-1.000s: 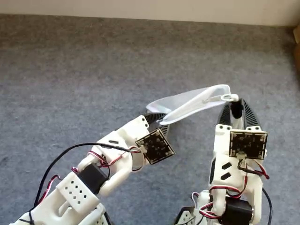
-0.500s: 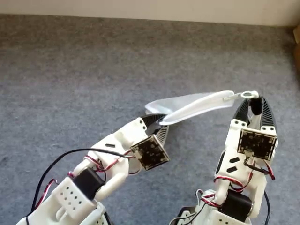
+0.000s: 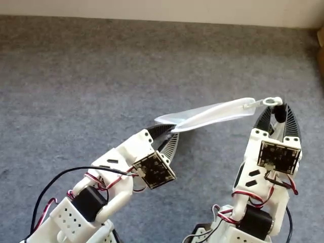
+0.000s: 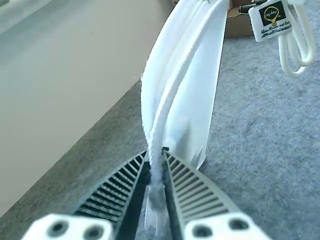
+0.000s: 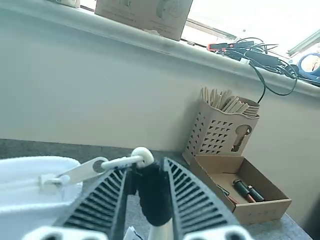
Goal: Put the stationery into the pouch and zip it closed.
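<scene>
One pouch (image 3: 212, 114), two claws (image 3: 169, 132) (image 3: 277, 105), one slotted basket (image 5: 215, 135), two cardboard boxes (image 5: 260, 210)

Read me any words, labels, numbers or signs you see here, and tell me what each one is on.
Tag hanging by the pouch: an emblem and lines of print, too small to read.
Cardboard box on the sill: faint print, too blurred to read.
No other text can be read.
</scene>
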